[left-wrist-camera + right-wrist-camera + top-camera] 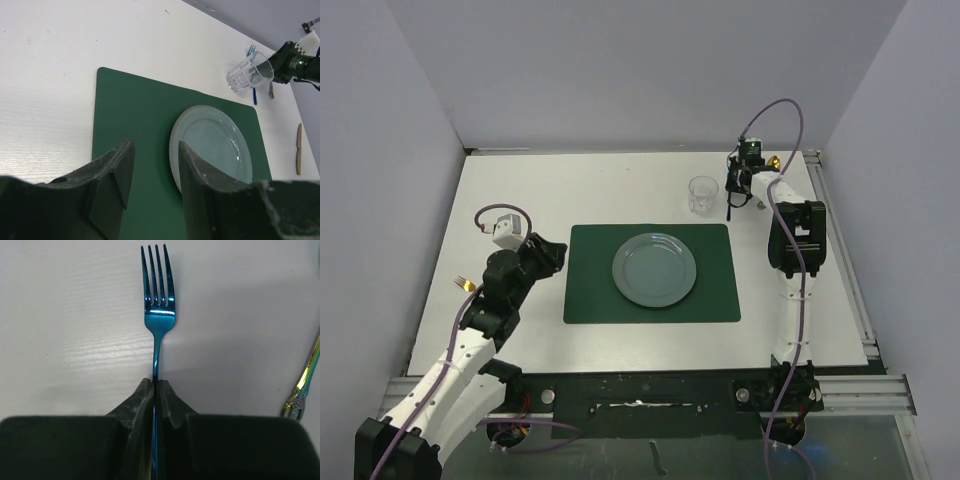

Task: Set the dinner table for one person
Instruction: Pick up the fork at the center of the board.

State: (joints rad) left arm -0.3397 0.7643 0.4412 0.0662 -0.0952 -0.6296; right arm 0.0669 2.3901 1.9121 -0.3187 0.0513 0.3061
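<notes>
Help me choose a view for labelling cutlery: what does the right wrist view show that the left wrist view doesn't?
Close up in the right wrist view, farther off in the left: the right arm's black fingers closed on the metallic blue fork by its handle, plus an iridescent gold utensil handle. Only the left wrist view: the dark green rectangular placemat, round pale blue-grey plate, clear glass tumbler and the left arm's open fingers. Both: the white matte tabletop and the fork.

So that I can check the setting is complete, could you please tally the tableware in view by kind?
Placemat: 1
Plate: 1
Glass: 1
Fork: 2, a blue one gripped by the right gripper and a gold one
Other cutlery, kind unclear: 2, a gold handle and a tan piece
Total: 7 that I can make out
</notes>
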